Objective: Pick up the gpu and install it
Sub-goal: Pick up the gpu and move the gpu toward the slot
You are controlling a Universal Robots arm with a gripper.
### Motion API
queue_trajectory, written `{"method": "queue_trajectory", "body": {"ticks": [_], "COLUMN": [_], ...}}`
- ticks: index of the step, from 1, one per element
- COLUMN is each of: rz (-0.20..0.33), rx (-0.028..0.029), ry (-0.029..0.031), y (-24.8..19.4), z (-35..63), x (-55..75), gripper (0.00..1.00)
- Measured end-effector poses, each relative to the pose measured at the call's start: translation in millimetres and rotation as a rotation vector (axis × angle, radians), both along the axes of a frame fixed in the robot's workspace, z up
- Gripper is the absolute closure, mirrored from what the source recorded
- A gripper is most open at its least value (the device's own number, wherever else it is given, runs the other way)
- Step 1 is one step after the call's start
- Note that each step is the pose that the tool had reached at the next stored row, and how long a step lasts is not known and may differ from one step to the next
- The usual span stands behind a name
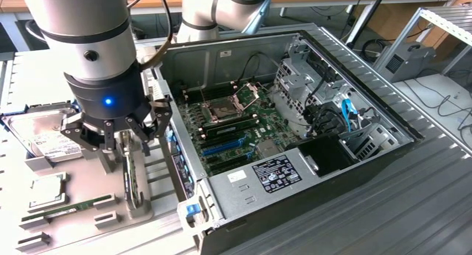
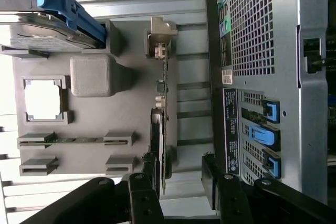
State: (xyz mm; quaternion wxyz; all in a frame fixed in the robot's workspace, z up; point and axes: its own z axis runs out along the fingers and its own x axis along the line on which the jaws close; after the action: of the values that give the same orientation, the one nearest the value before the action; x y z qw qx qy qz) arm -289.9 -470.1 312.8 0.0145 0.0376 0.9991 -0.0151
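Gripper (image 1: pixel 121 138) was part open, nothing held. The gpu (image 2: pixel 164 103) stood on edge in its slot in the grey fixture tray (image 2: pixel 131 124), directly under the tool, running between the two fingers.

Risks as I judged them, nearest first:
- The card sat off-centre in the gap, closer to one finger than the other (clearest from the wrist view). Closing like that could shove it sideways before the far pad landed, and cock it in the slot.
- It was a thin board seen edge-on. Pads landing on components rather than on bare board could slip or damage something.
- The tray's raised blocks were just beside the card, so a fingertip could snag one on the way down.
- The hard drive (image 1: pixel 44 136) and memory stick (image 1: pixel 70 206) lay farther out on the same tray, apart from the tool. Low risk.
- The PC case (image 1: pixel 221 61) stood beyond the tray, with its rear wall near the tool's side. A careless swing with the card could clip it.

Pose: the arm's last link was vertical, with the tool pointing straight down over the tray. The fingertips were near the card's upper edge. I couldn't tell whether they touched it.
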Motion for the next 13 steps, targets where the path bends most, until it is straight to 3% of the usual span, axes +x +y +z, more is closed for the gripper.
{"method": "queue_trajectory", "body": {"ticks": [8, 11, 12, 13], "rz": [0.0, 0.0, 0.0, 0.0], "rx": [0.0, -0.0004, -0.0076, -0.0159], "ry": [-0.0001, 0.0, 0.0, -0.0001], "y": [1.0, 1.4, 2.5, 13.4], "z": [-7.9, -24.6, -28.7, -39.0], "x": [-7.8, -24.8, -22.3, -21.5], "gripper": [0.52, 0.52, 0.52, 0.52]}}
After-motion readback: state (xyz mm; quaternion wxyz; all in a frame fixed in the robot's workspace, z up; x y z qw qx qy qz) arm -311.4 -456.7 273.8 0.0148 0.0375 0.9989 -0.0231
